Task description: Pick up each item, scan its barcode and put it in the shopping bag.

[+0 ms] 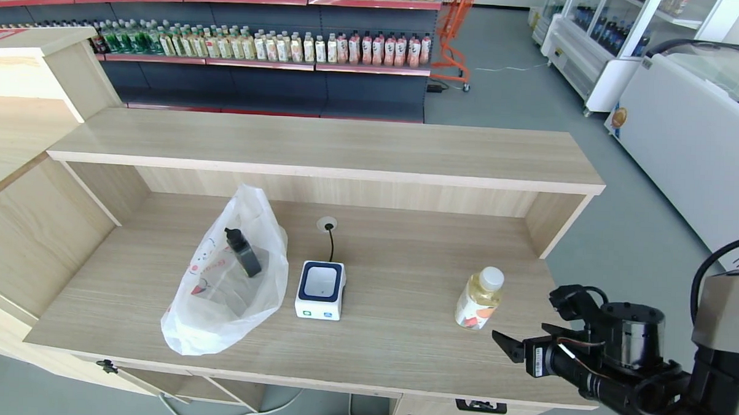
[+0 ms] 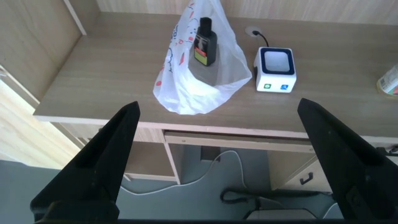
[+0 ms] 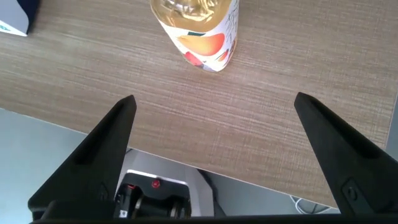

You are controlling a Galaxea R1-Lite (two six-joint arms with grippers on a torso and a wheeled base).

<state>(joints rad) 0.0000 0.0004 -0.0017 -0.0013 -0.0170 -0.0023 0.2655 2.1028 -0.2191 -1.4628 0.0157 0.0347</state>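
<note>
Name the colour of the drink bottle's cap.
The bottle cap is white; the head view shows it best.

bag (image 1: 200,324) left of scanner (image 1: 320,290), bottle (image 1: 479,298) right

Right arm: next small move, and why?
Probably ease the right gripper forward around the bottle: its jaws stand open, and the bottle stands upright, untouched, on the counter just ahead, not yet in the shopping bag.

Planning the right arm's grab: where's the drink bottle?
Head view: the drink bottle stands upright on the counter, right of the scanner, just beyond the open right gripper.
</note>
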